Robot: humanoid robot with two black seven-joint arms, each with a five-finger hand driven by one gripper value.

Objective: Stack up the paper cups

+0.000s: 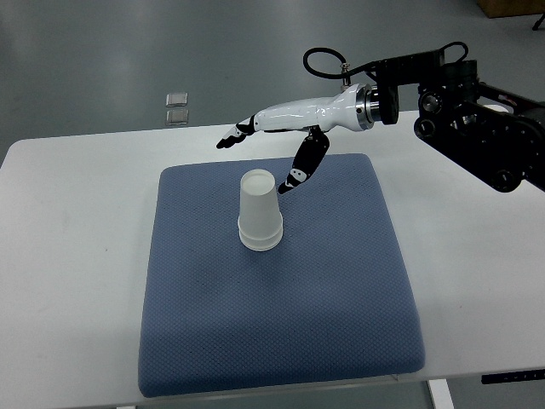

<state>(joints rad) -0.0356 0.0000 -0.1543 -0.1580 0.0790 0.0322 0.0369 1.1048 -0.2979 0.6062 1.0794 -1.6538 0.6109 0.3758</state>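
A stack of white paper cups [260, 210] stands upside down on the blue cushion [281, 324], near its middle back. My right hand [272, 141] comes in from the right and hovers above and behind the cups. Its fingers are spread and hold nothing. The thumb [302, 166] points down toward the cups, just to their right, not touching them. The left arm is out of view.
The blue cushion lies on a white table [77, 221]. Two small silver squares [177, 106] lie on the floor beyond the table's far edge. The black arm [477, 111] fills the upper right.
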